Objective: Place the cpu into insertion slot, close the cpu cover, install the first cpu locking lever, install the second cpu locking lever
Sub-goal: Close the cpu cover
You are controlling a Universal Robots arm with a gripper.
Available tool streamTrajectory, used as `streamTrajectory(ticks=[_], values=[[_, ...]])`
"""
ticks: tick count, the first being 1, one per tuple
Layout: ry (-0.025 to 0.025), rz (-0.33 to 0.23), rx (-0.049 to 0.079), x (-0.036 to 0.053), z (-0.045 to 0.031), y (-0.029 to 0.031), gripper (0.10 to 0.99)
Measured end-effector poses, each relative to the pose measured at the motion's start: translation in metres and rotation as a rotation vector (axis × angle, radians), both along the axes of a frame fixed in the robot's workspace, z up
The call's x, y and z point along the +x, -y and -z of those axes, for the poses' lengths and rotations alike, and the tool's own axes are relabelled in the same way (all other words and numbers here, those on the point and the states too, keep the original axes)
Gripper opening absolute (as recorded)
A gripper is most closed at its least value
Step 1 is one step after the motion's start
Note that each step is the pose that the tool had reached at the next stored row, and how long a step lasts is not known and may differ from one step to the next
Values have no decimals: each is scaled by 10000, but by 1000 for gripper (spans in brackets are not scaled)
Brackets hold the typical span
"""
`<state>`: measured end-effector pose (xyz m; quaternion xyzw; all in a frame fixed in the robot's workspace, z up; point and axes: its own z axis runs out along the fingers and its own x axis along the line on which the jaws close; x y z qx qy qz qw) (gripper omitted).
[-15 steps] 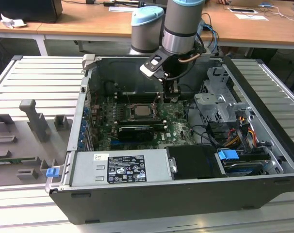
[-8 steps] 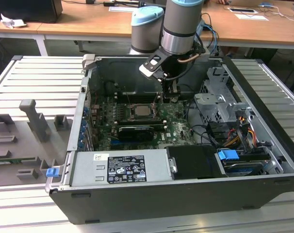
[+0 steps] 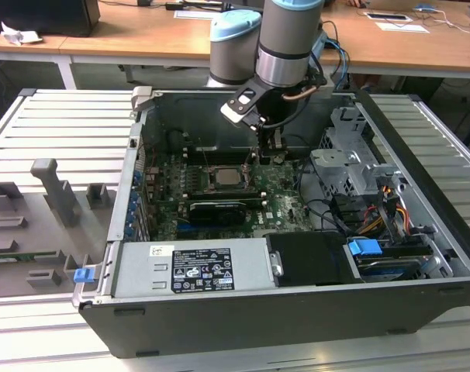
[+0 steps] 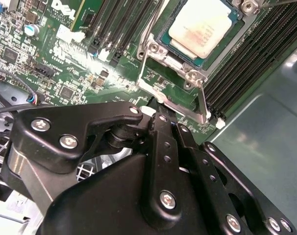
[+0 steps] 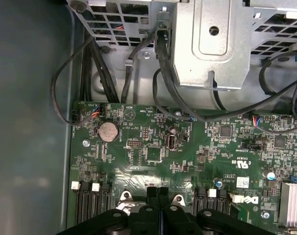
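lever work is judged to be the step in hand — the cpu (image 4: 202, 23) is seen seated in the insertion slot (image 3: 209, 183), and the cpu cover (image 4: 174, 59) is laid flat around it. in the exterior view the chip is found at about eight o'clock of the gripper (image 3: 267, 152), close by. the gripper's fingers (image 5: 152, 193) are pressed together with nothing seen between them. their tips are placed just beside the socket's edge, near one wire lever (image 4: 203, 100); contact cannot be confirmed. whether either lever is latched cannot be told. the move is judged to call for a firm downward push on the lever's end and a small sideways tuck under its catch, with the tips kept off the chip and the memory slots (image 4: 251, 54). counted: one cpu, one slot, one cover, two locking levers — the second (image 4: 145, 35) is seen along the socket's opposite side — and one gripper.
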<state>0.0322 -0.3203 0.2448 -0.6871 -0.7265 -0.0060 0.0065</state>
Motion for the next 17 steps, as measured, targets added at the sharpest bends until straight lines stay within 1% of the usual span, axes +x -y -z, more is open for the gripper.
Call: streamTrajectory(ticks=[5, 17], values=[[0, 0, 2, -49, 1, 0, 106], [0, 0, 2, -107, 6, 0, 106]])
